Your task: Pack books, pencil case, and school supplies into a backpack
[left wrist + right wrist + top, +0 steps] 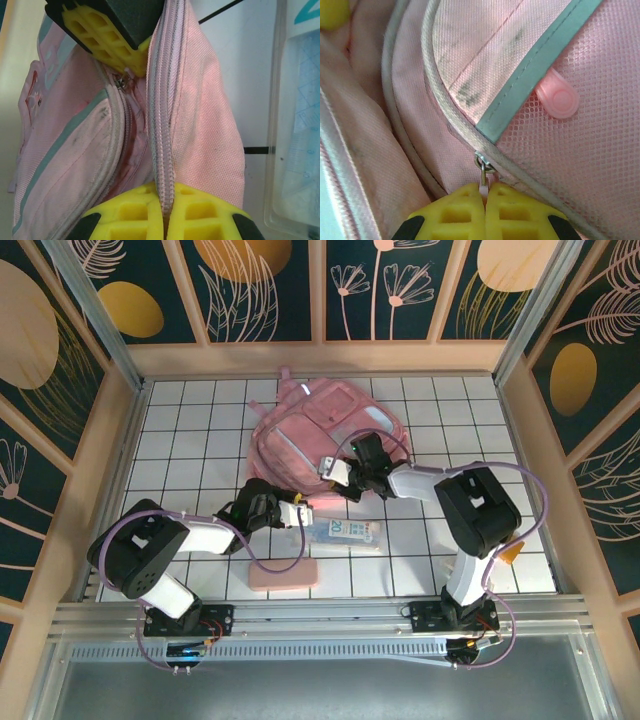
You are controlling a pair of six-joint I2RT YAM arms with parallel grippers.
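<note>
Backpack [300, 435], handle end far, packet [345, 532] crosswise

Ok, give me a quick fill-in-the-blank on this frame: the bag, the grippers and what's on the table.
1. Between the backpack and the pencil case lies a clear packet printed with the number ___.
2. The left gripper is shut on the zipper edge of the ___.
3. The right gripper pinches that bag's ___ pull.
4. The pencil case lies nearest the ___ arm's base.
Missing words: 20; backpack; zipper; left.
</note>
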